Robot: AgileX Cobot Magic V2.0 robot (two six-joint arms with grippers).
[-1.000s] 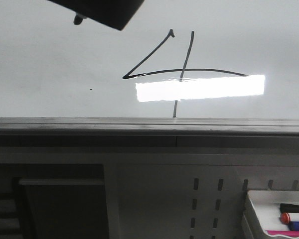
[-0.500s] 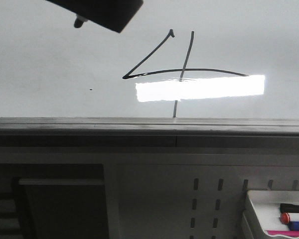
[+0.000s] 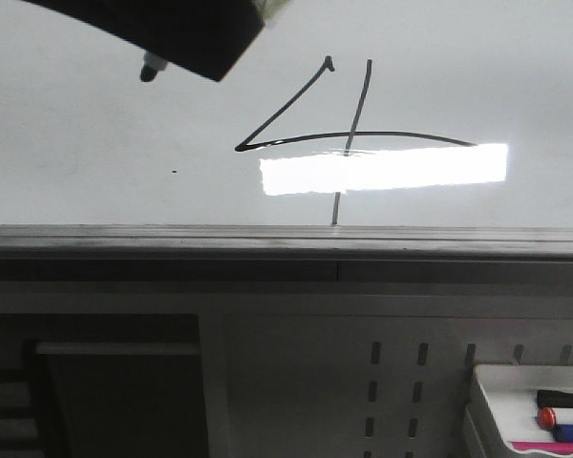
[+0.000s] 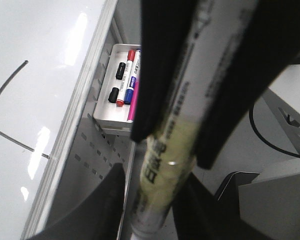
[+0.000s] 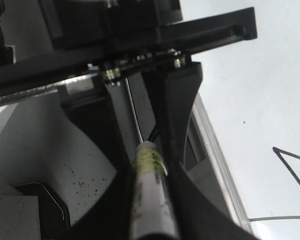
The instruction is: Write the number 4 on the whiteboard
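In the left wrist view, the left gripper [image 4: 162, 165] had its two black fingers [image 4: 162, 65] partly open around a white marker pen wrapped in a yellowish label [image 4: 165, 165], the barrel lying between them. In the right wrist view, the right gripper [image 5: 150, 165] had its dark fingers [image 5: 177, 110] pressed against either side of the same white marker barrel with a yellow-green band [image 5: 149, 190]. Seen from the front, a dark gripper body [image 3: 186, 33] hung in the upper left, but which arm it belonged to could not be told; a small grey marker tip [image 3: 151, 69] poked out below it, and whether it touched the board could not be told. The large glossy white whiteboard [image 3: 76, 124] filled the upper half of that view, with a bright rectangular light reflection [image 3: 382, 168] on it. The large thin black hand-drawn number 4 [image 3: 349, 135] stood near the middle of the board, to the right of the marker tip and apart from it: a diagonal stroke, a long curved crossbar and a slanted vertical line running through the reflection. A tiny black dot [image 3: 175, 172] sat left of the figure. The grey metal bottom frame [image 3: 286, 243] ran below the board. Lower right, a small white tray [image 3: 492, 382] held red, blue, pink and black markers [image 3: 563, 418].
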